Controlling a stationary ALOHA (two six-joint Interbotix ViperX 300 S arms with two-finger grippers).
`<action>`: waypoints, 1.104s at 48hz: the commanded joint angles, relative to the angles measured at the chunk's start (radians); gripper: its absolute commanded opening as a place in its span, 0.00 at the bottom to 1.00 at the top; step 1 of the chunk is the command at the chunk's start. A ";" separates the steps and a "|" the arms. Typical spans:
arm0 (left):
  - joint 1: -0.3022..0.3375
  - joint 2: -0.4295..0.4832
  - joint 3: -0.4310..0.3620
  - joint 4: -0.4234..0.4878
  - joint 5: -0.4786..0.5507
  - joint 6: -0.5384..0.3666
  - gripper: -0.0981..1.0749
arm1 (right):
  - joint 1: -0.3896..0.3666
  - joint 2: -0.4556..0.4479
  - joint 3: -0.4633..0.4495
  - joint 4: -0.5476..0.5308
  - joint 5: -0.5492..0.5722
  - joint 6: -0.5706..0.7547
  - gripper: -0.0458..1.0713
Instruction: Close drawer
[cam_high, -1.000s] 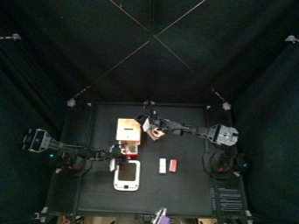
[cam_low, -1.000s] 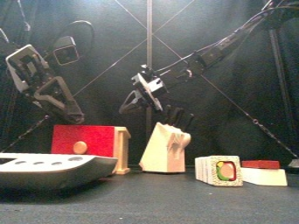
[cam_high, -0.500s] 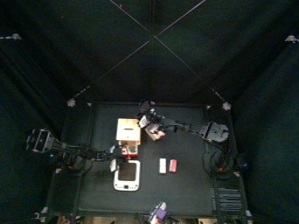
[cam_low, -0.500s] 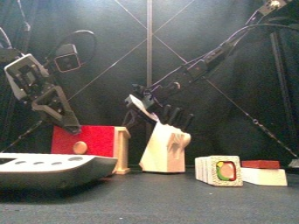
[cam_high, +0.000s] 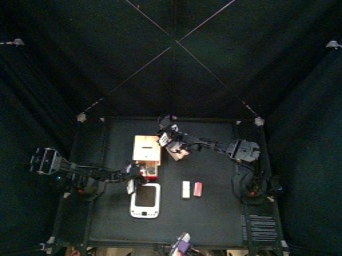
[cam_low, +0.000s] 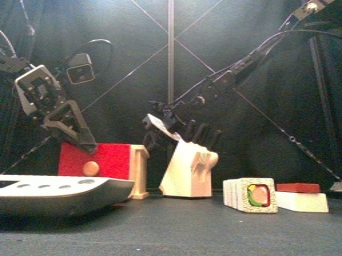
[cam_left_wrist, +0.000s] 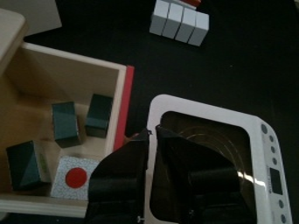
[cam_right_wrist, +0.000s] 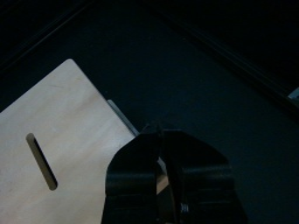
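The drawer (cam_left_wrist: 65, 118) is seen pulled out; left gripper (cam_low: 83, 158), jaws apart, is poised before its red front; right gripper's (cam_right_wrist: 163, 162) jaws are nearly closed. A push inward is called for.

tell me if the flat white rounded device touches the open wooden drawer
Apart. Left wrist view shows a strip of black table between the white device and the drawer's red front.
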 joint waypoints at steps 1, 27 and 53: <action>0.018 0.000 -0.029 0.003 -0.009 0.003 0.59 | 0.000 -0.025 -0.015 -0.006 0.003 0.000 0.37; 0.112 0.000 -0.041 0.028 -0.009 0.005 0.59 | 0.002 -0.025 -0.017 -0.006 0.015 0.003 0.37; 0.230 0.009 -0.075 0.072 -0.025 0.005 0.59 | 0.002 -0.025 -0.015 -0.006 0.021 0.002 0.37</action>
